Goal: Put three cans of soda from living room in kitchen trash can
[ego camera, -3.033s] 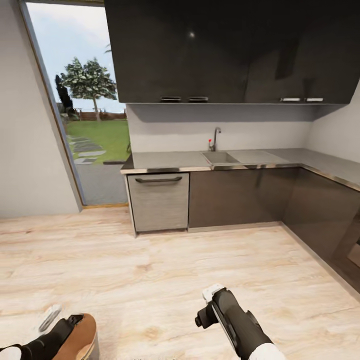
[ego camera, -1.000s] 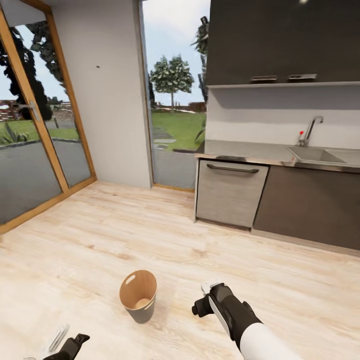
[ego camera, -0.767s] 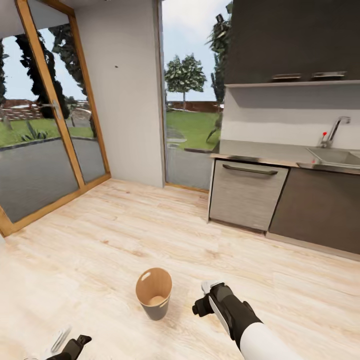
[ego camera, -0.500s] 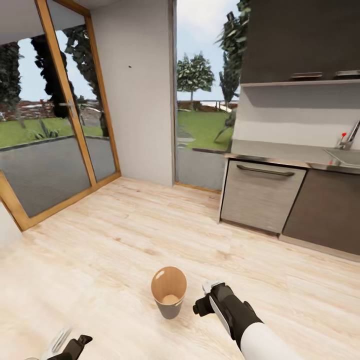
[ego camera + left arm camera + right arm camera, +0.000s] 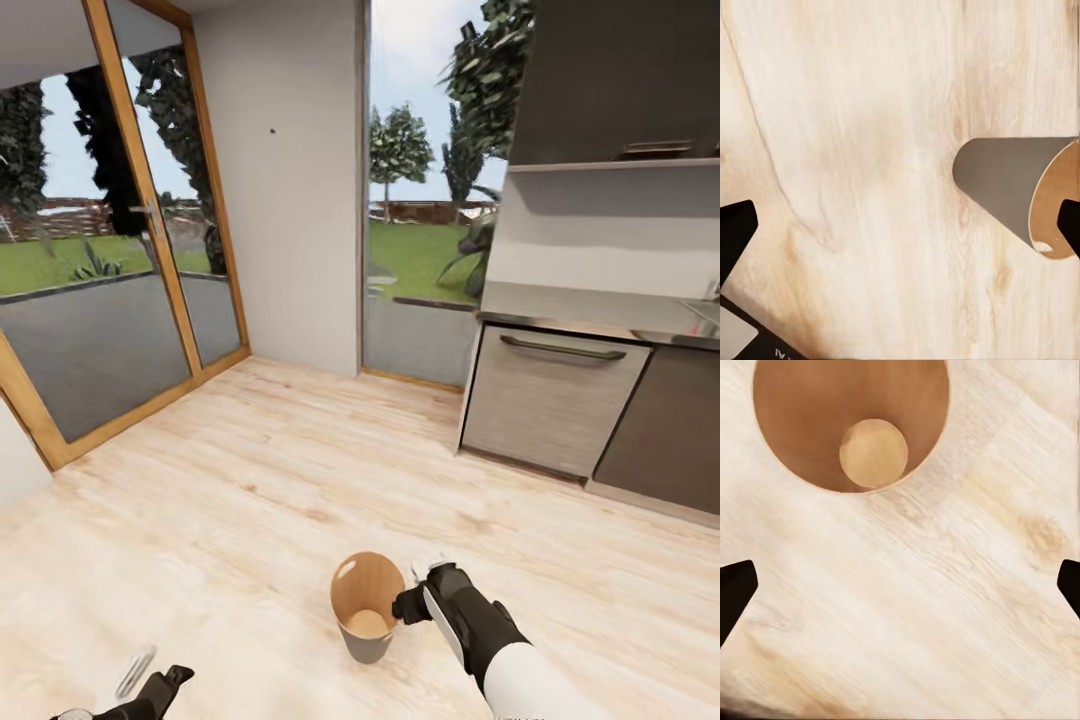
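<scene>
left gripper (image 5: 140, 672): low at my left, jaws spread wide, holding nothing, floor (image 5: 870, 187) between them.
tash can (image 5: 367, 606): upright on the kitchen floor, inside looks bare, no can seen.
right gripper (image 5: 425, 585): just beside the rim, jaws wide, nothing in them.
step: i'd say cans aren't w/ me; steer the base w/o clipping the bin.
</scene>
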Controlling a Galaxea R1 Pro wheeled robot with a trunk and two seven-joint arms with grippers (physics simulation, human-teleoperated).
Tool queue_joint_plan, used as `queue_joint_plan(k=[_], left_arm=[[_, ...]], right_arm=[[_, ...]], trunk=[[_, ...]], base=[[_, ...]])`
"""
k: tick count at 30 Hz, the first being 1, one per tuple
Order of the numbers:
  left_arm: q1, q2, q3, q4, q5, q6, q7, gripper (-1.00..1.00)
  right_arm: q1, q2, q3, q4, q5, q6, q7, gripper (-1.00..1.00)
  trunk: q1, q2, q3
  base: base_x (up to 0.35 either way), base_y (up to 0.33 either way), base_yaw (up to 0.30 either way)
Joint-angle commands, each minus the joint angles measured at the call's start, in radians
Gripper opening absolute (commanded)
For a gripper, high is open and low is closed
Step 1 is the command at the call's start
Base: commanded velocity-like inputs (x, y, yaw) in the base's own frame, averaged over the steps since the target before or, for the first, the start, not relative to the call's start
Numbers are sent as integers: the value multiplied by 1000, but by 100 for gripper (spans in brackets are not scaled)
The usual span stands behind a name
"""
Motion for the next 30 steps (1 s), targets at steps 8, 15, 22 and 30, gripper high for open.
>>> queue_joint_plan(k=[8,15,22,30], left_arm=[[0,1,-19,3,-1,-14,0,100],[0,2,-19,8,-1,-15,0,100],[0,-4,-14,-4,9,-9,2,100],[0,0,-58,-33,29,22,1,100]], right_arm=[[-13,-2,-78,-3,-42,-3,-62,100],[-31,-3,-85,7,-46,2,-72,100],[-98,-4,-88,142,-49,7,-74,100],[-125,-7,-89,211,-55,6,-75,100]], trunk=[[0,0,0],[0,0,0],[0,0,0],[15,-28,-13]], base=[[323,121,0],[338,70,0],[296,14,0],[61,2,0]])
